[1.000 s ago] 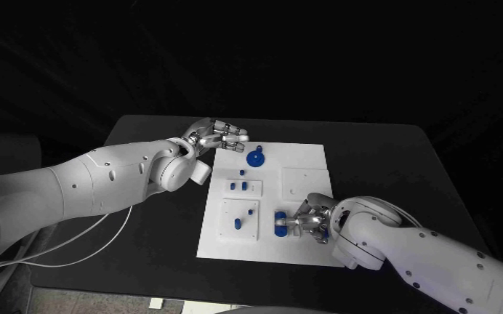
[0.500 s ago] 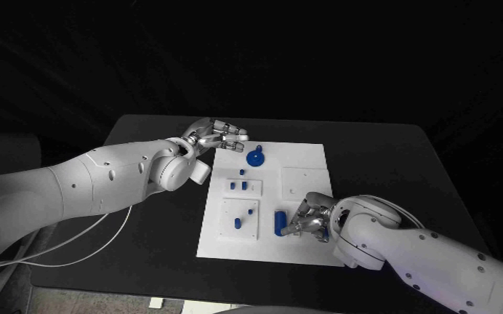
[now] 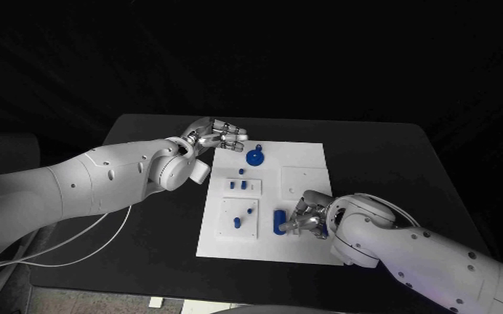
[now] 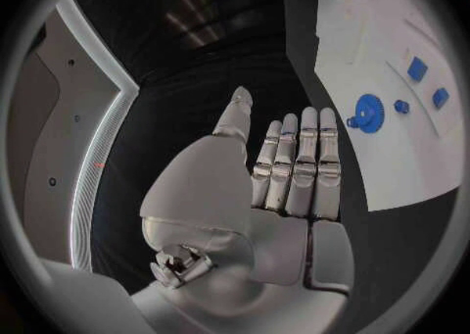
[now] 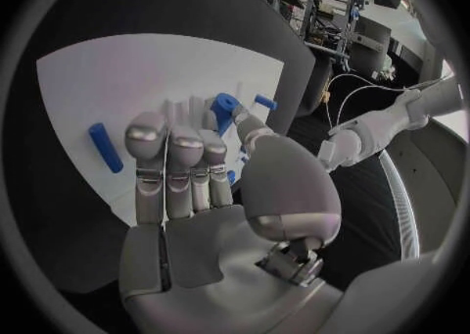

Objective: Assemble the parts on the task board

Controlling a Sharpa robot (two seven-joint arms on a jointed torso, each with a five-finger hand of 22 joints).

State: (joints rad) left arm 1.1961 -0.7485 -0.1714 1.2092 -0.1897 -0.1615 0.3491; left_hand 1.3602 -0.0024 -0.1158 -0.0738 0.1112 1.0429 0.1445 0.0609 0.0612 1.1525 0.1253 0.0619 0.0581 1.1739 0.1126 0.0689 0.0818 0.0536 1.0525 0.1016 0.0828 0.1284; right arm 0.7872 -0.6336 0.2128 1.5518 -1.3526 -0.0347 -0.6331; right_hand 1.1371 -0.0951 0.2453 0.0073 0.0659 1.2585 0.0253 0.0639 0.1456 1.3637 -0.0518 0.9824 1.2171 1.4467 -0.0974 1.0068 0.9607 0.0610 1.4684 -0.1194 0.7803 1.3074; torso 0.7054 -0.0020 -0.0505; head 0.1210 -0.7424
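A: From the head camera the task board [image 3: 275, 183] sits in the middle of the black table [image 3: 157, 241], in the lower centre of the frame. The left hand [image 3: 215, 137] hangs at the board's upper left corner, just left of the blue gear [image 3: 255, 158].

B: And its fingers? From overhead they look bunched.

A: The left wrist camera settles that: the left hand [image 4: 279, 185] has its fingers straight and side by side, thumb out, nothing in it, and it is over bare table beside the board's edge. That view also shows the gear [image 4: 368, 112] with a small blue peg [image 4: 402, 106] next to it.

B: The right hand?

A: Overhead, the right hand [image 3: 310, 218] is low on the board, right of centre, its fingertips at a blue bar [image 3: 280, 222] lying lengthwise. Touching or just beside, I cannot tell there.

B: The right wrist camera helps. The right hand [image 5: 191, 169] has its fingers curled together over the white board [image 5: 88, 83], and the blue bar [image 5: 105, 147] lies flat just beside the outermost finger, not gripped. The hand is empty, fingers curled.

A: That camera also catches the left arm [image 5: 392, 126] beyond the board.
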